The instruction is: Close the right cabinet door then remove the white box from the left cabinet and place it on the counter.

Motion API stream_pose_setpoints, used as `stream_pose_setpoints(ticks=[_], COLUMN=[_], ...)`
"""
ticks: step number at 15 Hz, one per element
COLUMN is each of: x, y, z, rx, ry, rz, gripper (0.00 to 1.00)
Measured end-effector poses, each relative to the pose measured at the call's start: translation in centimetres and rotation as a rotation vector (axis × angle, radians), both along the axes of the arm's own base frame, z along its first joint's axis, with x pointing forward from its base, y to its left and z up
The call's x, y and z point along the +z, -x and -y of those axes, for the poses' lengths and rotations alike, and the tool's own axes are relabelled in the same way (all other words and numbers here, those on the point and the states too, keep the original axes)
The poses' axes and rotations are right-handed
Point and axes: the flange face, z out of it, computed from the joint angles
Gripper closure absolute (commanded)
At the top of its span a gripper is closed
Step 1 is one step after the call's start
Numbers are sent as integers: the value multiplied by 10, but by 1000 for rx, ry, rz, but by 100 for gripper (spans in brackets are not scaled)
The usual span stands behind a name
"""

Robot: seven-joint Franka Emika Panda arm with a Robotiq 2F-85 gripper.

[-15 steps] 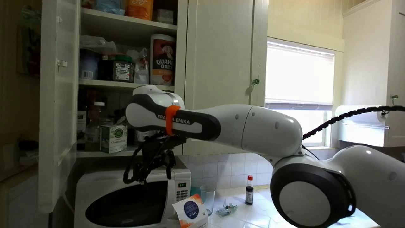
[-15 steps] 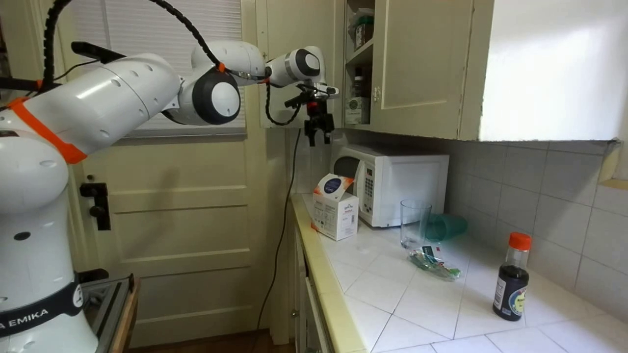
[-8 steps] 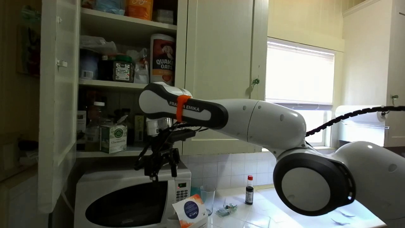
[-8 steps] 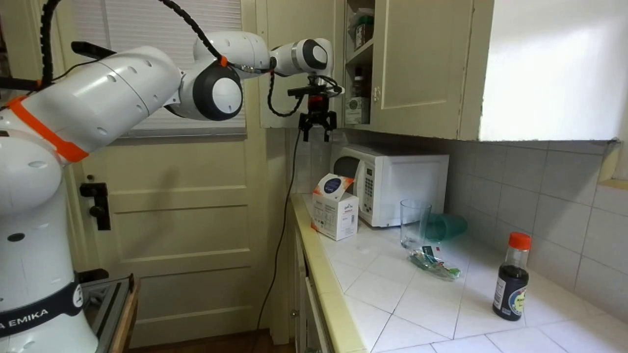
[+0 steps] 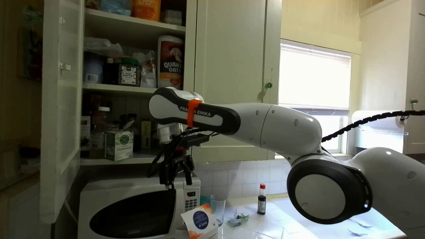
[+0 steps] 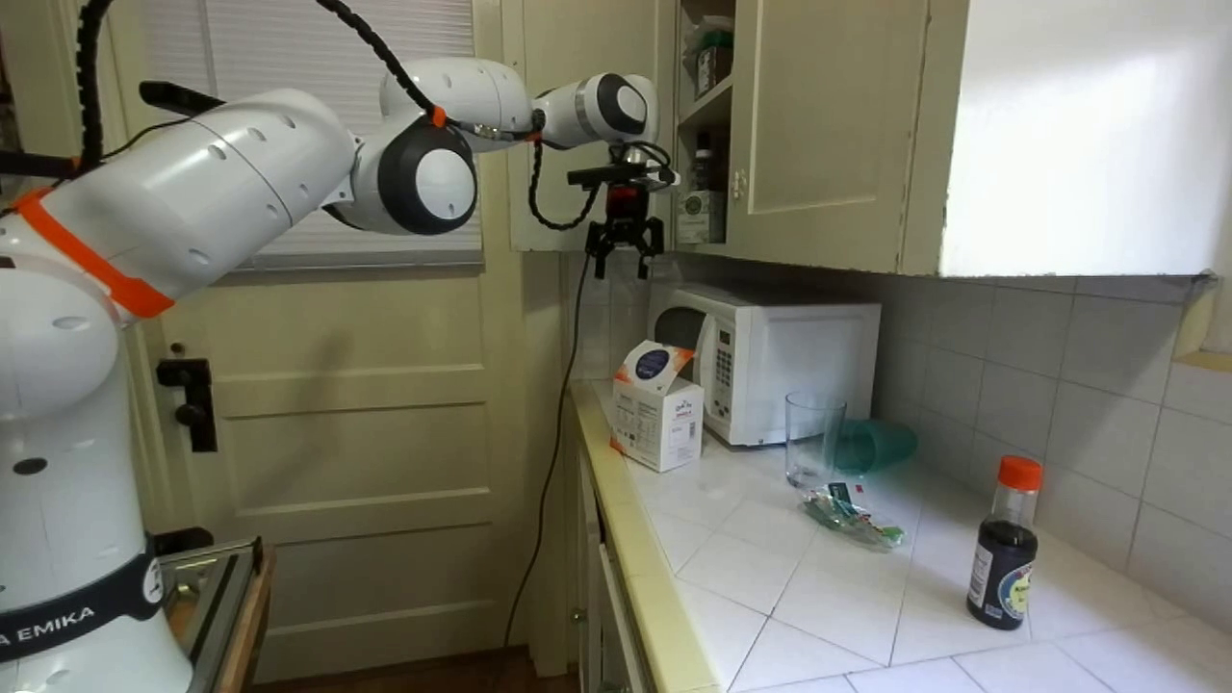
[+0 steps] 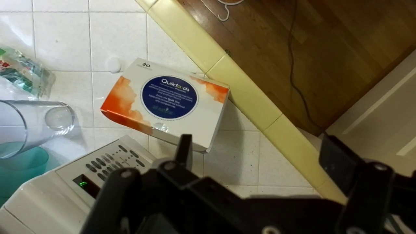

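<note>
In an exterior view, the robot arm (image 5: 282,132) is stretched in from the lower right of the frame, and the gripper (image 5: 179,185) is held pointing down near the middle, seen against the microwave (image 5: 139,202), its jaws spread apart. At upper left, the left cabinet (image 5: 132,31) is shown with its wooden door (image 5: 61,109) swung outward; a tea box (image 5: 119,145), a green-lidded jar (image 5: 128,72) and an oats canister (image 5: 170,63) are stored on its shelves. At upper middle, the right cabinet door (image 5: 230,66) is seen closed. The white box (image 5: 201,220) is cut off by the bottom edge.

In an exterior view, the white box is set on the counter (image 6: 837,616) at the middle of the frame, near the microwave, its lid (image 6: 653,366) tilted up. The gripper is held above it, well apart. Farther right, a clear glass (image 6: 813,448), a green cup (image 6: 878,448) on its side, a plastic packet (image 6: 847,518) and a sauce bottle (image 6: 1003,568) are placed.

In the wrist view, the white box is seen from above at upper middle, its round blue mark turned toward the camera. The fingers (image 7: 338,164) are parted widely across the lower frame. Wooden floor (image 7: 338,58) is shown at upper right.
</note>
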Motion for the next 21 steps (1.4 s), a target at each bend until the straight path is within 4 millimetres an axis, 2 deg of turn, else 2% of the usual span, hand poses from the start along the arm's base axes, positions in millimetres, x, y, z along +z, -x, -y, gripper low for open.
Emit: stream_pose_setpoints(ticks=[3, 6, 10, 14, 21], x=[-1, -5, -27, -43, -55], y=[-1, -5, -7, 0, 40], z=[-3, -16, -40, -78, -160], rx=[-1, -46, -155, -298, -654], ry=[-9, -61, -126, -161, -148], rz=[9, 42, 37, 59, 111], gripper=[0, 0, 0, 0, 0])
